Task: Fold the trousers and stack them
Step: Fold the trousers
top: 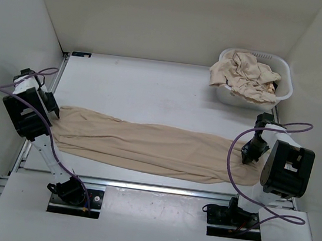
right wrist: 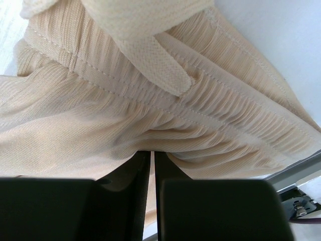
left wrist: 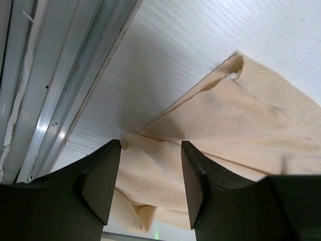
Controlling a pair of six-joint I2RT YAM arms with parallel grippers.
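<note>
left gripper (left wrist: 150,168): fingers (left wrist: 100,181) spread wide, straddling one end of the trousers (top: 145,148) without pinching it, beside the metal edge rail (left wrist: 65,100). right gripper (right wrist: 152,165): fingers nearly together, nipping cloth just under the waistband (right wrist: 150,95). the trousers lie flat, lengthwise across the near part of the table (top: 154,84). back right, a white basket (top: 287,83) holds crumpled beige cloth (top: 244,75). from above, the right arm (top: 285,166) hides the waist end.
</note>
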